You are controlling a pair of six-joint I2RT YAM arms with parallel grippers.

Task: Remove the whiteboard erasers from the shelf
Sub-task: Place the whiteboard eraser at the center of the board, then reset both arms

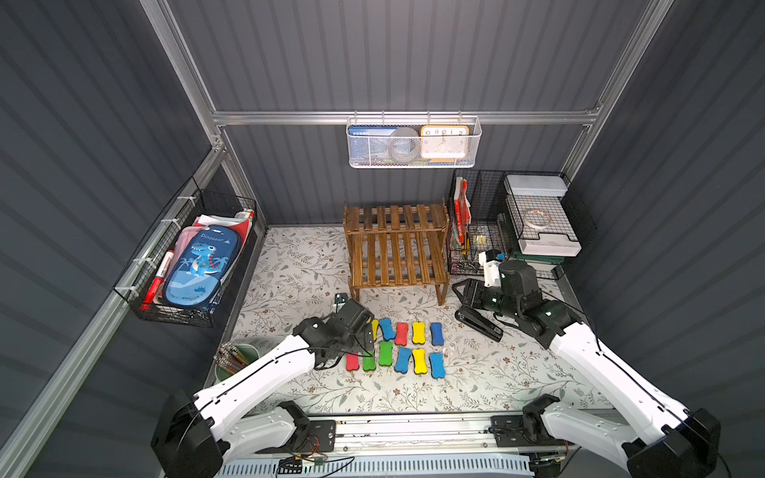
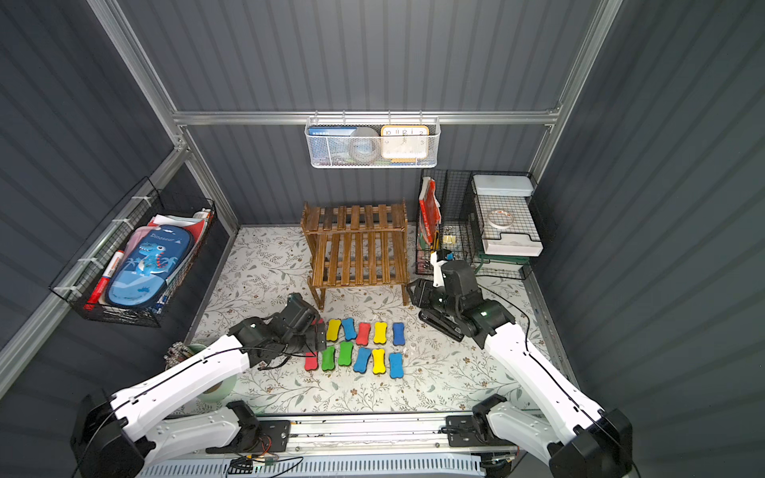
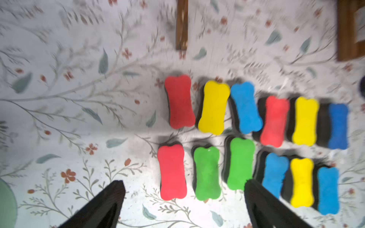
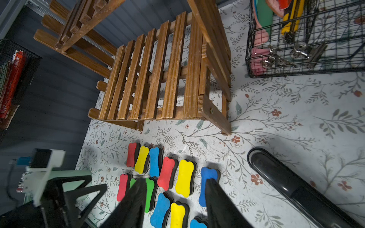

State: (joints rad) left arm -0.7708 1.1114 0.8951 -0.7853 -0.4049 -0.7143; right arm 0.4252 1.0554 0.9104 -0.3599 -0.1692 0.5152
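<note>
Whiteboard erasers [image 1: 418, 332]: twelve bone-shaped foam blocks, tops red/yellow/blue/green over dark felt, lying flat in two rows of six on the floral tabletop [image 1: 488, 372], just in front of the shelf [image 1: 396, 244], which has brown wooden slats, two steps and thin legs. Left end effector [image 3: 183, 183] hovers over the rows' left end, fingers spread wide, pinching nothing. Right end effector [image 4: 175, 181] is beside the shelf's right front leg, above the black stapler [image 1: 480, 320], fingers partly spread, nothing between them, erasers near but untouched.
</note>
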